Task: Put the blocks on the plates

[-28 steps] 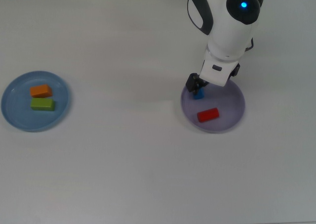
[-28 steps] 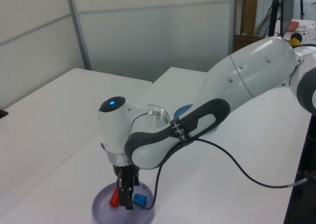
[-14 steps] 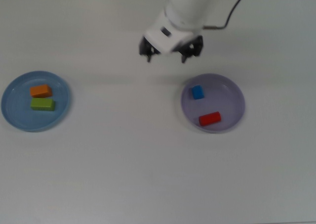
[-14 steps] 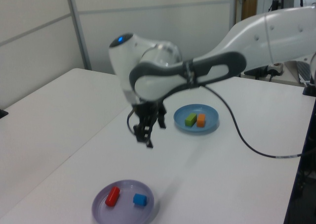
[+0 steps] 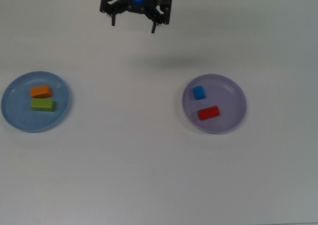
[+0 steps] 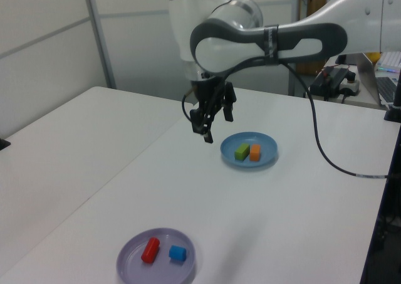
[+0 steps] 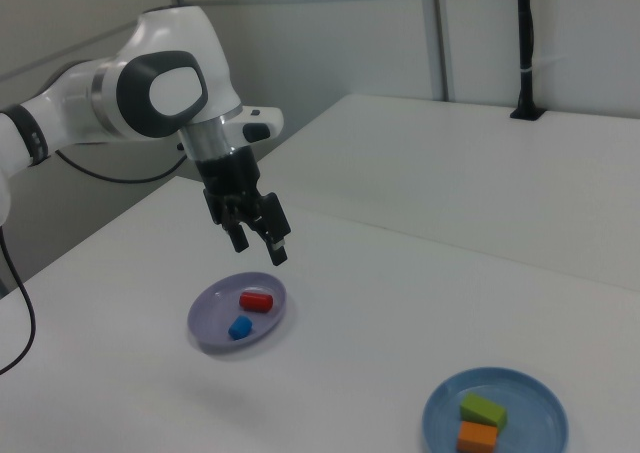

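Since a second ago my gripper [image 5: 133, 20] has left the lavender plate [image 5: 233, 116] and risen, fingers spread, grasping nothing. Top view cuts off my arm at the top edge; left view shows more of it. Blue cube [image 5: 198, 92] and red block [image 5: 208, 113] lie on lavender; orange block [image 5: 40, 91] and green block [image 5: 43, 105] on the blue plate [image 5: 12, 116].

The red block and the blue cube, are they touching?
Apart. In the top view, purple plate shows between the red block and the blue cube.
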Controlling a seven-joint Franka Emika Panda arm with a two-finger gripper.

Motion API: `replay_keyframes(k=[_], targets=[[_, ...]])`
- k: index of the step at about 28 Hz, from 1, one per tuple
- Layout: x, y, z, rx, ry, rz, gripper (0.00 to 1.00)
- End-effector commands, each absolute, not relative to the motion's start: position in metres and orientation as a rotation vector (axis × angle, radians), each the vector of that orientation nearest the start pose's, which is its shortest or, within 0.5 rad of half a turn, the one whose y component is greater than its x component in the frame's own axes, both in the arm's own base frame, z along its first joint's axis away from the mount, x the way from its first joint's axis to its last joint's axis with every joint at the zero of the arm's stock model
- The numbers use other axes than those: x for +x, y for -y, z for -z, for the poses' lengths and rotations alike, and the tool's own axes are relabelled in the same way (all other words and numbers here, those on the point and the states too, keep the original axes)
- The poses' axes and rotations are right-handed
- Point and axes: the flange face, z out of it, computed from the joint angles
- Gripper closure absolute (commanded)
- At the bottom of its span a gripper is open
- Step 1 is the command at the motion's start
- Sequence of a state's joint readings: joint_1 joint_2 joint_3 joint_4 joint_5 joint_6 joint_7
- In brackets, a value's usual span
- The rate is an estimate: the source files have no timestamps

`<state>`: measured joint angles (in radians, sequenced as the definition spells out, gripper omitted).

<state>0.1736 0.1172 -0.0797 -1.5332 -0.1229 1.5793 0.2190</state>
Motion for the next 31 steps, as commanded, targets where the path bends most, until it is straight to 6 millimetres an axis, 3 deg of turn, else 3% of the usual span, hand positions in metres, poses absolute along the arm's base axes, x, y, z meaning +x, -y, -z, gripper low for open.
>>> replay_keyframes(k=[1, 12, 18, 31], targets=[[0.579, -0.031, -0.579, -3.235, -0.207, -0.031, 0.0], [0.561, 0.004, -0.6, -3.2, -0.191, 0.039, 0.0], [0.548, 0.002, -0.599, -3.205, -0.188, 0.039, 0.0], [0.548, 0.003, -0.603, -3.204, -0.213, 0.038, 0.0]])
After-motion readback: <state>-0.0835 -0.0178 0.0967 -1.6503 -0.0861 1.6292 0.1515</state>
